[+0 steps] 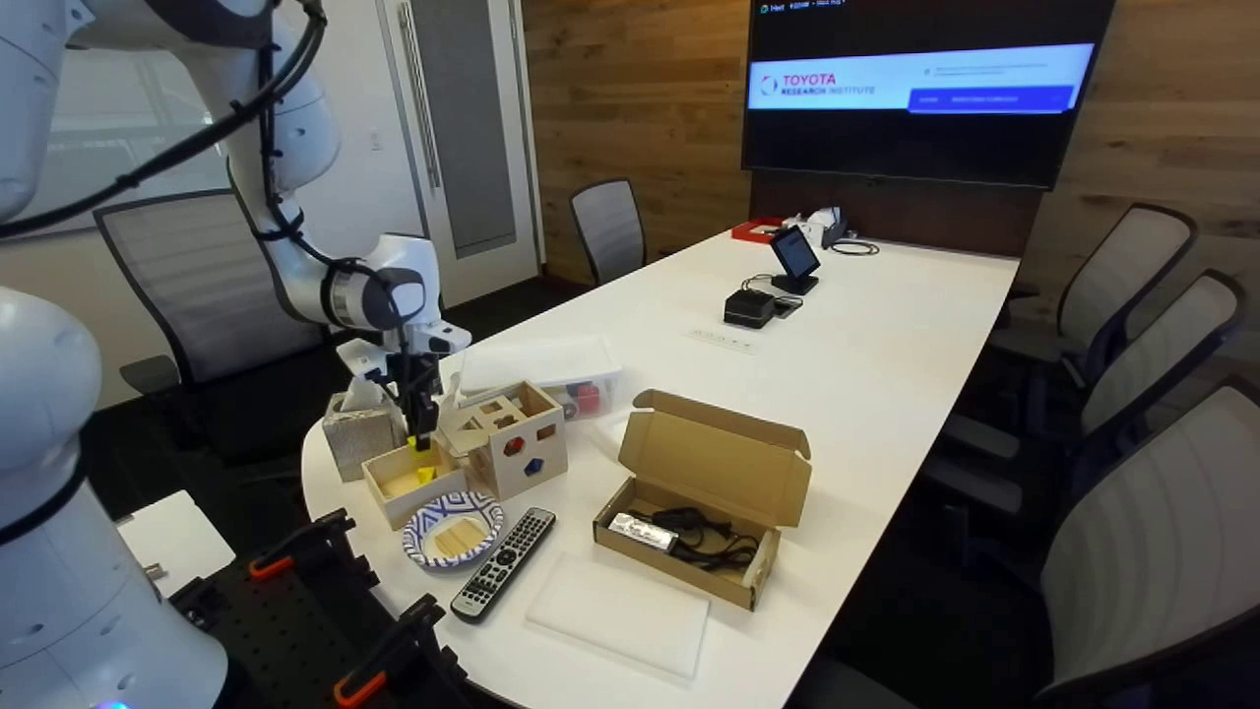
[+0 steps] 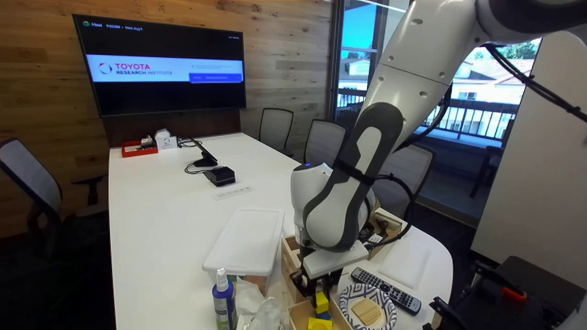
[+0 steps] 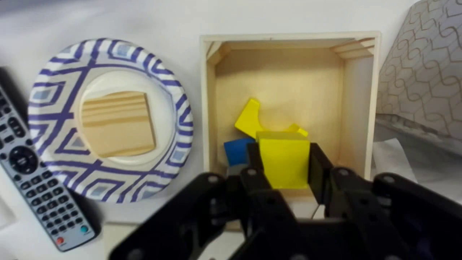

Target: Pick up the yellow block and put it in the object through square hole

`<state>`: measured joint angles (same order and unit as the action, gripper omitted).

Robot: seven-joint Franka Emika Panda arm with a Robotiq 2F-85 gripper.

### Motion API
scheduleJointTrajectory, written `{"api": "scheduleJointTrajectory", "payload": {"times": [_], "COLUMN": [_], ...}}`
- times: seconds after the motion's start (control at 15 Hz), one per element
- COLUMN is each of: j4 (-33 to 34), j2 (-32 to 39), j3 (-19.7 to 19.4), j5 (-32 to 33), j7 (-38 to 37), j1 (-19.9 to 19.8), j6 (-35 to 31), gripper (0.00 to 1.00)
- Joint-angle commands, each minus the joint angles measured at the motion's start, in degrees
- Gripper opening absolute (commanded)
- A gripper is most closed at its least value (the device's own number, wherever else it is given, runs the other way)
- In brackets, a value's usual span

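Note:
My gripper is shut on the yellow block, a cube held between the two black fingers. The gripper hangs over the open wooden tray, and the block appears a little above the tray floor. In the wrist view a curved yellow piece and a blue block lie in the tray behind it. The object, a light-wood shape-sorter cube, stands beside the tray, with cut-outs on its top and front, including a square-looking hole. In an exterior view the arm partly hides the object.
A patterned paper plate with a wooden piece and a remote lie beside the tray. A tissue box stands on its other side. A lidded plastic bin, a spray bottle and an open cardboard box are nearby.

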<state>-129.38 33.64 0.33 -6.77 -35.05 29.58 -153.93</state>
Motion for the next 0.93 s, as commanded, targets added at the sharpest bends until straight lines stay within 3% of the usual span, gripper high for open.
{"api": "scheduleJointTrajectory", "payload": {"times": [0.0, 0.47, 0.87], "j4": [0.21, 2.22, 4.75], "j2": [-5.05, -7.65, -6.38], "j3": [-0.2, 0.1, -0.16], "j5": [4.36, 9.84, 12.65], "j7": [2.17, 8.28, 10.45], "j1": [-2.68, -8.13, -9.57], "j6": [6.46, 8.17, 7.06], "gripper": [0.09, 0.09, 0.09]}}
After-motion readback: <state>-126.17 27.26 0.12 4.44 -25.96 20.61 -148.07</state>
